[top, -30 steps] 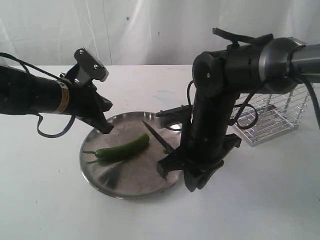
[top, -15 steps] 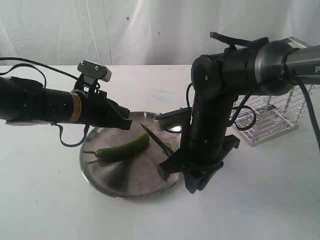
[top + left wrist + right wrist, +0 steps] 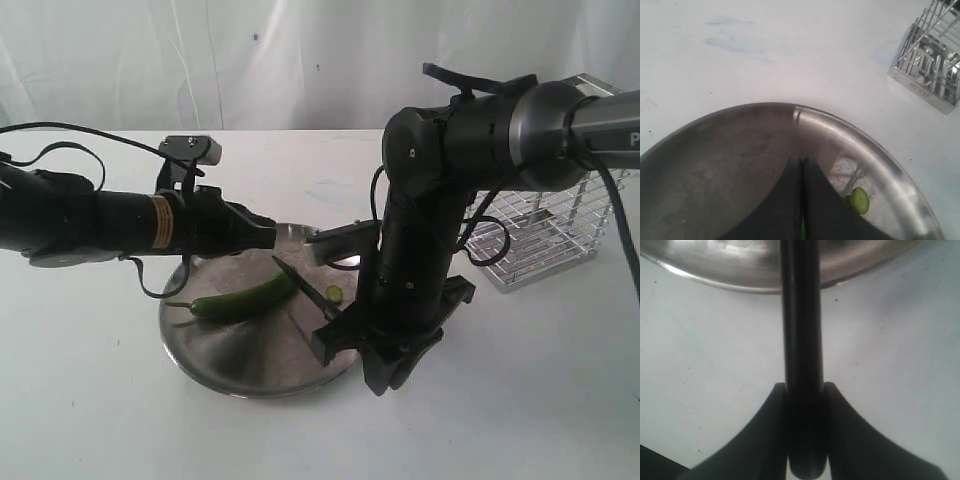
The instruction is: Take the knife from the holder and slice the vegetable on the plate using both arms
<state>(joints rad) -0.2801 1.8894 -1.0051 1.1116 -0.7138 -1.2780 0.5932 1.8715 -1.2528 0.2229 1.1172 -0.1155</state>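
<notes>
The green vegetable [image 3: 240, 300] lies on the steel plate [image 3: 230, 352], stem to the left. A cut slice [image 3: 332, 294] rests near the plate's right rim. My right gripper [image 3: 340, 335] is shut on the black handle of the knife [image 3: 300, 287]; its dark blade slants over the plate, tip by the vegetable's right end. The handle [image 3: 802, 340] runs between the right fingers [image 3: 765, 430]. My left gripper [image 3: 270, 237] is shut and empty, lying level above the plate's far side. Its closed tips [image 3: 801, 161] hang over the plate [image 3: 740, 150], with the slice [image 3: 858, 200] beside them.
The wire-grid holder [image 3: 550, 235] stands behind the right arm at the right, and also shows in the left wrist view as the holder [image 3: 932, 70]. White table [image 3: 520, 400] surrounds the plate. A white curtain hangs behind. The left arm's cable [image 3: 150, 285] loops beside the plate.
The left arm has swung from pointing down at the plate to lying level, its shut tip moving right over the far rim. The knife has shifted slightly left and down.
</notes>
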